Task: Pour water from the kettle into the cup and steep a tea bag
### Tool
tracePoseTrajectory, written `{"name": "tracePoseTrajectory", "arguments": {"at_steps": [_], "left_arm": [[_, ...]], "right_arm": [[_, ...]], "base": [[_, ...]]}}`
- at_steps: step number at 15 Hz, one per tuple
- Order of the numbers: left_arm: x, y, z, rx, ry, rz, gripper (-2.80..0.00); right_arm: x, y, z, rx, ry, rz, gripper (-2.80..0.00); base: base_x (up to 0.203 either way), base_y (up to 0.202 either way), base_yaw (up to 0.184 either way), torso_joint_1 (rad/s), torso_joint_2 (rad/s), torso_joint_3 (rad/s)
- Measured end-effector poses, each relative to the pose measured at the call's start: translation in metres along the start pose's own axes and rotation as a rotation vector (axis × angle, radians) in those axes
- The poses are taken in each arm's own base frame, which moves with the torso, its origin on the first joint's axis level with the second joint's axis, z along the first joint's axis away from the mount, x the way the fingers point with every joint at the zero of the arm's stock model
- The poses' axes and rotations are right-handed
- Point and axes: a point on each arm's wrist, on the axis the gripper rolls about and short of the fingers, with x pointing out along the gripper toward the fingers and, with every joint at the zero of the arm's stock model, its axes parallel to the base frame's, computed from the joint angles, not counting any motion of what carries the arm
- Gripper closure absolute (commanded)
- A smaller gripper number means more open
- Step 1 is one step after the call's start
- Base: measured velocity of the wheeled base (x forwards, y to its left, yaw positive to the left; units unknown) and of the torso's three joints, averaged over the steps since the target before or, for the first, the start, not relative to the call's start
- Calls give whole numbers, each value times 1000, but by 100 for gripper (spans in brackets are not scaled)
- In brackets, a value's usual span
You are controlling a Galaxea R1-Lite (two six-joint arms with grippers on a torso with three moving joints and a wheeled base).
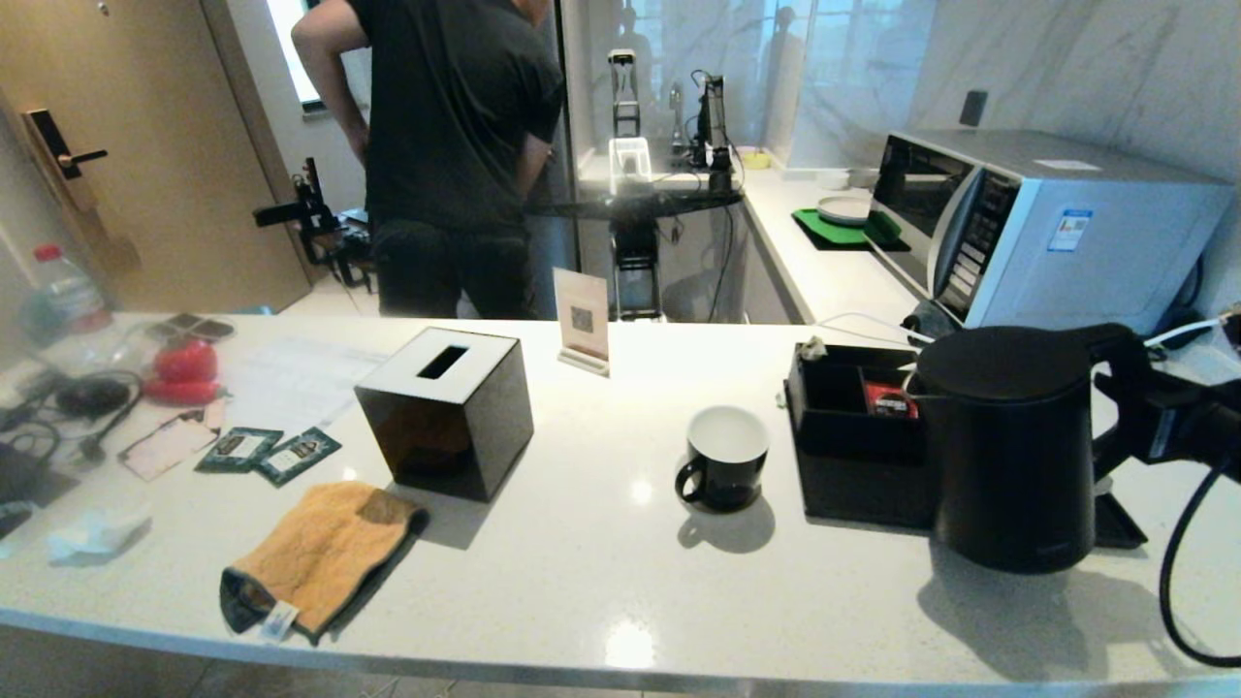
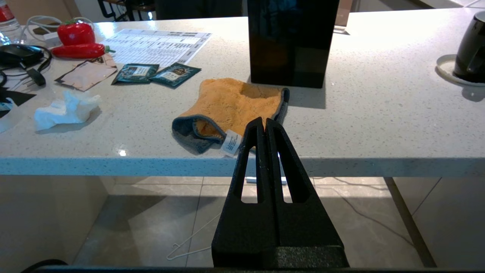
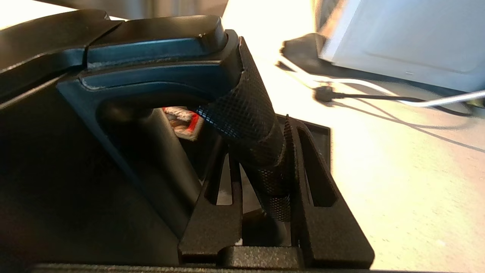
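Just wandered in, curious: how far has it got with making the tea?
Early on. Done: the right end effector is shut on the kettle handle. In hand: the kettle is upright, not pouring yet. Left: the cup shows only its white inside, no tea bag in it. The left end effector sits shut, idle above the counter edge.

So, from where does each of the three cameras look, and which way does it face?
Head view: high on the robot, facing forward and down at the counter, cup and kettle; the right arm shows at the right edge.
Left wrist view: above the counter edge, facing the orange cloth; the shut left gripper shows.
Right wrist view: behind the right gripper, shut on the kettle's handle.
Shared: head and left wrist views both show the cloth, the tissue box and the cup.
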Motion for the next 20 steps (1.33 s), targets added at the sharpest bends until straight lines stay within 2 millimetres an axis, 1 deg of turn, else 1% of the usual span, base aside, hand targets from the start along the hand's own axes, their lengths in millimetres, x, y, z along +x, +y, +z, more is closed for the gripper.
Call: {"name": "tracePoseTrajectory", "arguments": {"at_steps": [5, 10, 14, 20], "left_arm": [[0, 0, 0, 0, 0, 0, 0], [0, 0, 0, 0, 0, 0, 0], [0, 0, 0, 0, 0, 0, 0], [0, 0, 0, 0, 0, 0, 0]], "right_arm": [[14, 19, 9, -10, -12, -24, 0], [25, 31, 19, -19, -38, -36, 0], [30, 37, 24, -51, -55, -27, 0], [31, 41, 24, -111, -54, -9, 0]], "base": [[0, 0, 0, 0, 0, 0], [0, 0, 0, 0, 0, 0], [0, 0, 0, 0, 0, 0], [0, 0, 0, 0, 0, 0]]}}
